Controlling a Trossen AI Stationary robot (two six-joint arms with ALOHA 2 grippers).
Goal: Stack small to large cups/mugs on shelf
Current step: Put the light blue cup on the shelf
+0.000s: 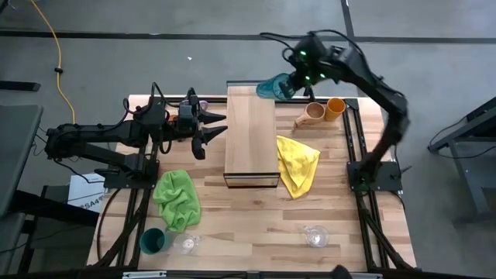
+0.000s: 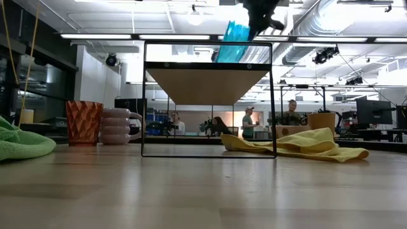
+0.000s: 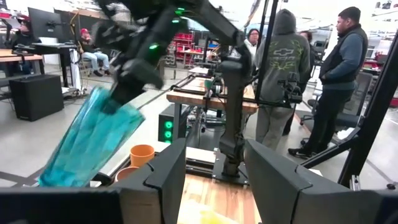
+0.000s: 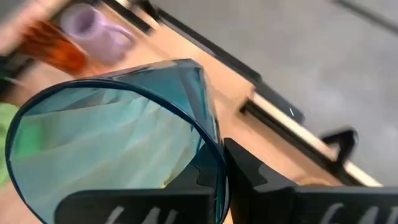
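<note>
My right gripper (image 1: pixel 293 80) is shut on a teal tumbler (image 1: pixel 272 87) in the air over the far end of the shelf (image 1: pixel 252 139); the tumbler (image 2: pixel 234 35) shows above the shelf top (image 2: pixel 206 86). My left gripper (image 1: pixel 219 126) stands open and level just left of the shelf, nothing between its fingers (image 3: pixel 169 180). An amber tumbler (image 2: pixel 83 123) and a lavender mug (image 2: pixel 117 125) stand on the table at the far left. A tan mug (image 1: pixel 310 115) and an orange cup (image 1: pixel 335 107) stand right of the shelf. My right gripper pinches the teal tumbler's wall at the rim (image 4: pixel 214 146), one finger (image 4: pixel 143 202) inside the cup and one (image 4: pixel 267 186) outside. The fingers slant down from the far right. The tumbler (image 3: pixel 87 143) hangs tilted below them, lifted clear of shelf and table.
A yellow cloth (image 1: pixel 298 164) lies right of the shelf, a green cloth (image 1: pixel 177 199) near left. Another teal tumbler (image 1: pixel 153 240) and a clear glass (image 1: pixel 186 244) stand at the near left, a second clear glass (image 1: pixel 315 235) near right. People (image 3: pixel 280 68) stand beyond the table.
</note>
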